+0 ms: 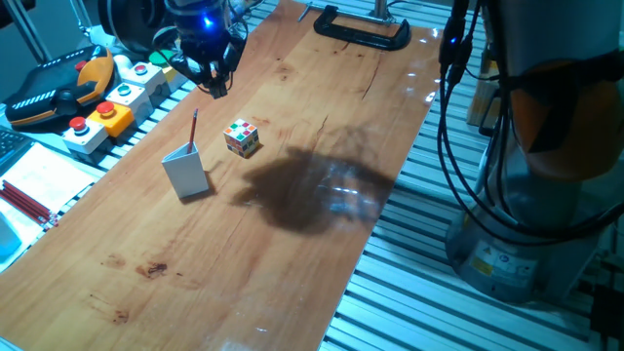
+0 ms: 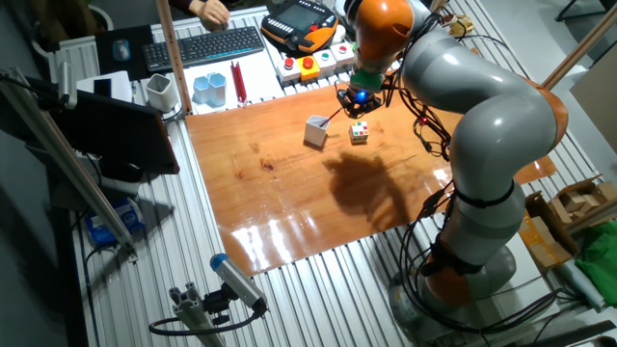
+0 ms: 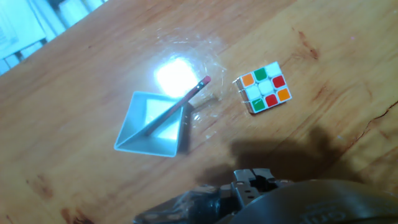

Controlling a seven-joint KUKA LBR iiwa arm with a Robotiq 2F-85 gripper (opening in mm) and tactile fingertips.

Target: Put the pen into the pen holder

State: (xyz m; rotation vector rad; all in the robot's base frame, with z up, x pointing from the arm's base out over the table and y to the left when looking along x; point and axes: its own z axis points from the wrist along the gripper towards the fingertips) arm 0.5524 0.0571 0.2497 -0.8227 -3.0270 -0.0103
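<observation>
At the bottom of my hand view, only the pincer (image 3: 254, 182) housing shows; can't tell if fingers are spread or pressed together. It holds nothing I can see. Beyond it, pen (image 3: 177, 107) sits inside pen holder (image 3: 151, 124), lower end in a corner, top leaning on the rim and poking out — slanted because the box is wider than the stick. Puzzle cube (image 3: 263, 87) stands just beside, apart. Pincer hangs above table (image 1: 292, 263), clear of both. I'd judge task done.

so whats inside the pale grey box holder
The thin reddish-orange pen leans inside the pale grey box holder, its top poking past the rim. Its lower tip in the corner is hard to make out.
</observation>
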